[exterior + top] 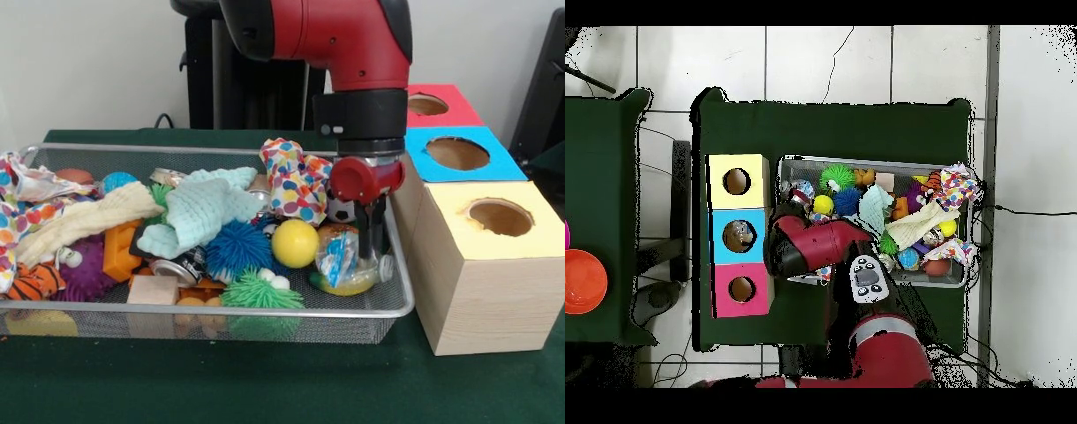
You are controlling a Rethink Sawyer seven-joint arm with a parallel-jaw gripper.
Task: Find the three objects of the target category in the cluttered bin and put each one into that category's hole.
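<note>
A wire mesh bin (265, 312) on the green table is packed with toys and cloths. My gripper (374, 249) reaches down into its right end, right beside a clear plastic bottle (342, 262) with a blue label. A yellow ball (295, 243), a blue spiky ball (238, 248) and a small soccer ball (340, 210) lie close to it. To the right stand three boxes with holes: yellow (499, 217), blue (457, 154) and red (428, 104). In the overhead view the arm (810, 243) covers the bin's (865, 161) end nearest the boxes (737, 182).
Also in the bin: a light blue cloth (205, 208), a polka-dot cloth (294, 181), a green spiky ball (256, 291), a can (177, 266), a wooden block (153, 290), an orange block (120, 252), a tiger plush (35, 283). The yellow box almost touches the bin's right wall.
</note>
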